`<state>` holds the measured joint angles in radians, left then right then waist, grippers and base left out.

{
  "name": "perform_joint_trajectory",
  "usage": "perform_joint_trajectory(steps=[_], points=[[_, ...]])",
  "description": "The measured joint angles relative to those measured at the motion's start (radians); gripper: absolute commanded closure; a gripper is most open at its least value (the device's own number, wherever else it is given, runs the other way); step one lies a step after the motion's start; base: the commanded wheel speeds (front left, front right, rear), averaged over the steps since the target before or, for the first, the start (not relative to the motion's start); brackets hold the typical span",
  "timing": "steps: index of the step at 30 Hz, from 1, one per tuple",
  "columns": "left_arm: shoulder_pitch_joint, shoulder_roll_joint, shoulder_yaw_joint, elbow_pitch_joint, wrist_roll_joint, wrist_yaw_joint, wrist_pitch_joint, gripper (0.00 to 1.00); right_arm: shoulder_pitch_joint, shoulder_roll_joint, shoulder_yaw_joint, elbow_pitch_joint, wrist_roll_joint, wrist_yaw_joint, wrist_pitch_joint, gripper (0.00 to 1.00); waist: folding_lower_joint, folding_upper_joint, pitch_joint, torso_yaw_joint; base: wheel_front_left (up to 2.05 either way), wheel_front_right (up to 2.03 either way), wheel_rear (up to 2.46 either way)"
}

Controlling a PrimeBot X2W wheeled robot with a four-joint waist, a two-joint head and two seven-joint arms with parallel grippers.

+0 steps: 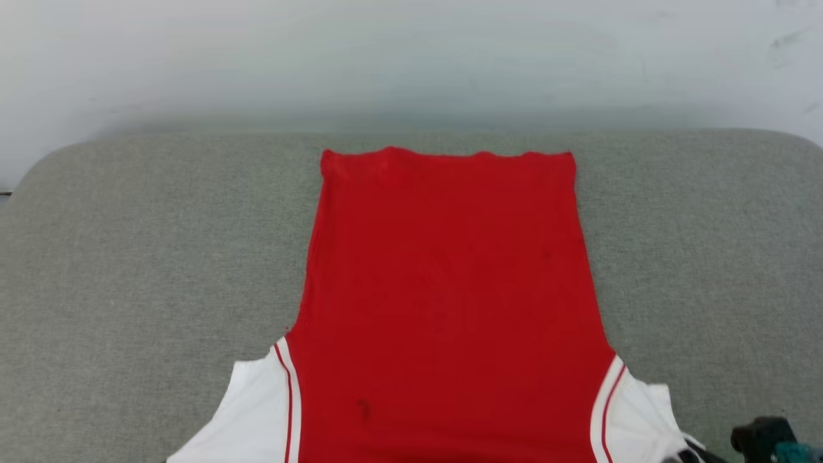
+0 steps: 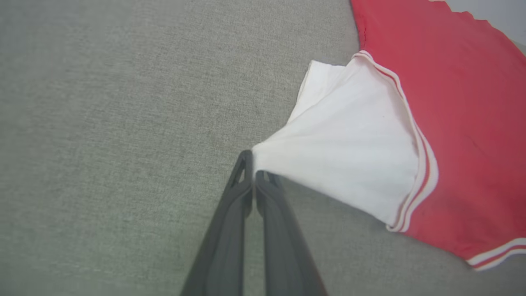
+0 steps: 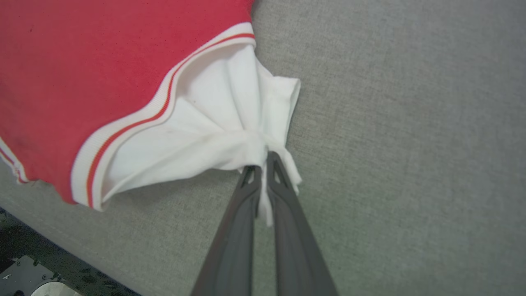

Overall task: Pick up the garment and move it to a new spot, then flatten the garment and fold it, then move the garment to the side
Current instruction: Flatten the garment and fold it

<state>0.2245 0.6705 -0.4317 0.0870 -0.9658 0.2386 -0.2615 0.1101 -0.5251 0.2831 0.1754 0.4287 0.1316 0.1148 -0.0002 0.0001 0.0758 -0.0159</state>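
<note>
The garment point(image 1: 443, 289) lies flat on the grey padded table, plain red side up, hem toward the far edge and white sleeves toward me. In the left wrist view my left gripper point(image 2: 253, 164) is shut on the tip of one white sleeve point(image 2: 349, 139), which is pulled taut away from the red body point(image 2: 464, 123). In the right wrist view my right gripper point(image 3: 263, 162) is shut on the bunched edge of the other white sleeve point(image 3: 213, 123), and a strip of white cloth hangs between its fingers. Part of the right arm point(image 1: 765, 440) shows dark at the lower right of the head view.
The grey fabric table point(image 1: 128, 257) stretches wide on both sides of the garment. A pale wall point(image 1: 411, 58) rises behind its far edge. In the right wrist view the table's near edge and the robot's dark base point(image 3: 37, 267) lie at the lower left.
</note>
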Motion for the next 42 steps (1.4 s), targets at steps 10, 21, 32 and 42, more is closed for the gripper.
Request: perform_joint_trajectory(steps=[10, 21, 32, 42], points=[[0.068, -0.064, 0.030, 0.020, 0.029, -0.020, 0.000, 1.00, 0.107, 0.022, -0.037, 0.027, 0.028, 0.000, -0.003, 0.93, 0.0001, 0.0000, -0.029, 0.017, 0.00, 0.00, 0.00], [0.058, -0.121, 0.081, -0.011, 0.094, -0.041, 0.000, 1.00, 0.027, 0.028, -0.243, -0.048, 0.031, 0.000, -0.062, 0.00, 0.0002, 0.0000, -0.025, 0.019, 0.00, 0.00, 0.00], [-0.035, -0.150, 0.080, -0.066, 0.185, -0.045, 0.000, 1.00, -0.327, -0.045, -0.326, -0.241, 0.040, 0.000, 0.124, 0.00, 0.0003, 0.0000, 0.043, 0.063, 0.00, 0.00, 0.00], [-0.161, -0.206, 0.044, -0.085, 0.259, -0.062, 0.000, 1.00, -0.743, -0.125, -0.219, -0.098, 0.061, 0.000, 0.422, 0.00, 0.0005, 0.0000, 0.182, 0.136, 0.00, 0.00, 0.00]])
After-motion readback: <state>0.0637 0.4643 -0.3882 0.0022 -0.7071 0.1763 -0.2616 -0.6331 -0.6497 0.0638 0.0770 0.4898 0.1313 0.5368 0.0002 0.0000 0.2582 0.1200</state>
